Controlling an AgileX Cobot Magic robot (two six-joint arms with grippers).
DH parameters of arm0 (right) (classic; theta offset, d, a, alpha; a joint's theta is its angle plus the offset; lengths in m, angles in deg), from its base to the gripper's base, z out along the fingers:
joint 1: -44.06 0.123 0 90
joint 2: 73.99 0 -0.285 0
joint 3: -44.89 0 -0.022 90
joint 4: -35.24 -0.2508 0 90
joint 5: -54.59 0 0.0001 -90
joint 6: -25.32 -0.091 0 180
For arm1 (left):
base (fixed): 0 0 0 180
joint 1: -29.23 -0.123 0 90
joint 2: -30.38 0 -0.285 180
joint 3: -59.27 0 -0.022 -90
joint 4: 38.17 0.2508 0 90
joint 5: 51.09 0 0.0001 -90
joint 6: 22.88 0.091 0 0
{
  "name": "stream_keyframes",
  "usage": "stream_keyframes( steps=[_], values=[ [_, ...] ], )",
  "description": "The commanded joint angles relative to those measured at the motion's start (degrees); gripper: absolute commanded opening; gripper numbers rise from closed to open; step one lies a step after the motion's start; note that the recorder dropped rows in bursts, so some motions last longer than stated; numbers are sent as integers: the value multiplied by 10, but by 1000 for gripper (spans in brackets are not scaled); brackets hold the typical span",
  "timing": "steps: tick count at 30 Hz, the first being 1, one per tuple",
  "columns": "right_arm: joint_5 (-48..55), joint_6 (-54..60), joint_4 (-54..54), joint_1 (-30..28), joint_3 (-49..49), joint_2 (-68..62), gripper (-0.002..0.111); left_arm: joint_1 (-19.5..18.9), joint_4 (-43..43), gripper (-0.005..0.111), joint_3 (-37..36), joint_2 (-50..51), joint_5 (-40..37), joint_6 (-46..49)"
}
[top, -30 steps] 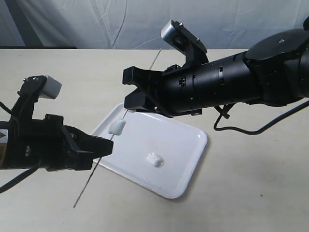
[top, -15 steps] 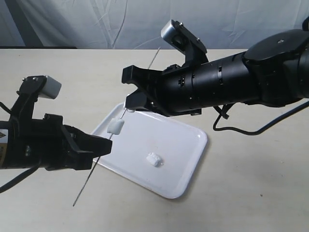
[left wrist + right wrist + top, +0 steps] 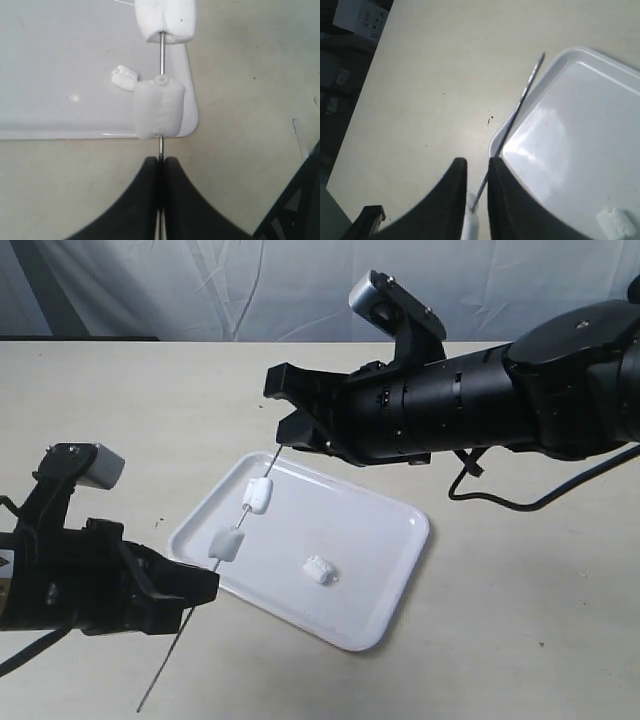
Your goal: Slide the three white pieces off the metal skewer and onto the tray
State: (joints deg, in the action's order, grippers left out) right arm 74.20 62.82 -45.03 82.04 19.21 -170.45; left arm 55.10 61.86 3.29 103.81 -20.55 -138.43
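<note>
Fingers of your left gripper (image 3: 160, 161), nearest the exterior camera at 8 o'clock from the tray (image 3: 370, 540), are pressed flat together on the metal skewer (image 3: 161, 55). You are pinching the rod itself, and its bare lower end sticks out behind the gripper toward 7 o'clock. From that grip the skewer slants away toward 1 o'clock above the bench (image 3: 520, 640).

Just past the left gripper's tip sits the nearer white piece (image 3: 228, 544), threaded on the rod and close to the gripper without touching it. The left wrist view shows it over the tray's rounded corner. A short stretch of bare rod follows, then the farther white piece (image 3: 257, 495), also threaded and seen against the tray's far-left part.

The loose white piece (image 3: 318, 569) lies on the tray floor near its middle, at 4 o'clock from the threaded two and apart from the rod.

Beyond them, at 1 o'clock from the farther piece, your right gripper (image 3: 476, 162) has its fingers narrowly apart, straddling the rod. The gap is wider than the skewer, and you cannot tell whether either finger touches it. In the right wrist view the skewer's pointed end shows past those fingertips. Farthest back hangs a pale cloth backdrop (image 3: 200, 290).
</note>
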Motion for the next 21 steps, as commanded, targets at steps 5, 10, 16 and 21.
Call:
stream_keyframes(
  steps=[5, 10, 16, 21],
  values=[
    [6, 4, 1, -3, 2, 4, 25, -1, -1, 0, 7, 0, -35, 1],
    [24, 3, 1, -3, 2, 3, 40, -1, -2, 0, 36, 0, -40, 2],
    [29, 3, 1, -3, 2, 3, 40, -1, -3, 0, 58, 0, -34, 2],
    [29, 2, -5, -3, 2, 3, 38, -1, -2, 0, 58, 0, -31, 2]
  ],
)
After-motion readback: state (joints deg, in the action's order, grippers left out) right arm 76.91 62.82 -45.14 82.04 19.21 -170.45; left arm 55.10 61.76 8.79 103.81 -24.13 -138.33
